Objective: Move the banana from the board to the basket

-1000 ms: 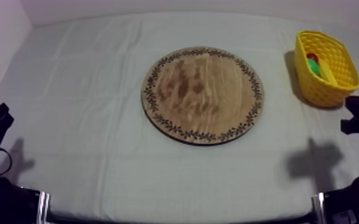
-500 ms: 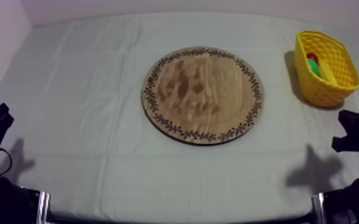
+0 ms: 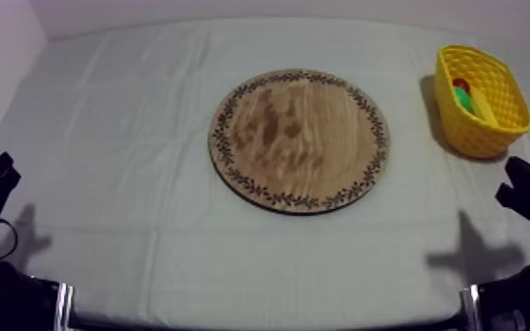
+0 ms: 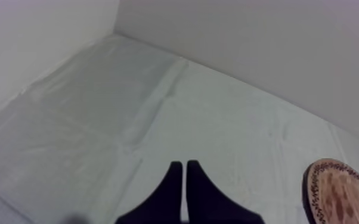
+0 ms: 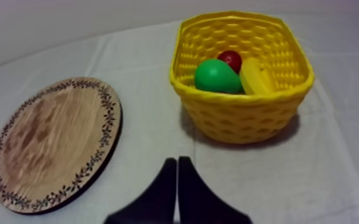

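The banana (image 5: 254, 76) is lying in the basket (image 5: 241, 122), touching what we are taking to be the pear (image 5: 216, 76), with the small red fruit (image 5: 231, 59) sitting behind them. The basket is standing on the table (image 3: 128, 132) near the board (image 5: 50, 143). We are holding our right pincer (image 5: 176, 162) pressed together over the table, just before the basket. Our left pincer (image 4: 184, 167), also pressed together, is hovering over the table with the board's rim off to one side.
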`<move>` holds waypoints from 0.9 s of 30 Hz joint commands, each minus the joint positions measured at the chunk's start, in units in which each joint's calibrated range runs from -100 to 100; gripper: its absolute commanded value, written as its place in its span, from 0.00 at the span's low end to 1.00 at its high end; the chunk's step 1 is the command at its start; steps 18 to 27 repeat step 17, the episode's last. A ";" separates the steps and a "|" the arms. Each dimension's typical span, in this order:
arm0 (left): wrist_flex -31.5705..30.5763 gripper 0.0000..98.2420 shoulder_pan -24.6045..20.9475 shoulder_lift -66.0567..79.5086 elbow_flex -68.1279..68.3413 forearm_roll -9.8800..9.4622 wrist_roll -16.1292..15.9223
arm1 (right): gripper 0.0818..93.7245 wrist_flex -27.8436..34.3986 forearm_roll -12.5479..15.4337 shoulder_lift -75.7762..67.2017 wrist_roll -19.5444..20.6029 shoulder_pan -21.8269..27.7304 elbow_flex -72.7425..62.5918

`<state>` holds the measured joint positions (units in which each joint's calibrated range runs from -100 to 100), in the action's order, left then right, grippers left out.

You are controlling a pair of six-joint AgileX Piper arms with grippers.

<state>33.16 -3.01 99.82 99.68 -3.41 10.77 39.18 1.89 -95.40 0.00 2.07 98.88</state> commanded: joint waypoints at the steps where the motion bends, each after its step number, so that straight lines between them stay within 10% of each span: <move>1: -0.01 0.00 0.01 0.00 -0.01 0.01 0.00 | 0.00 -0.14 -0.27 -0.11 -12.97 -0.11 0.14; 27: -0.01 0.00 0.01 0.00 -0.01 0.01 0.00 | 0.00 -0.22 -0.40 -0.30 -11.80 -7.13 0.33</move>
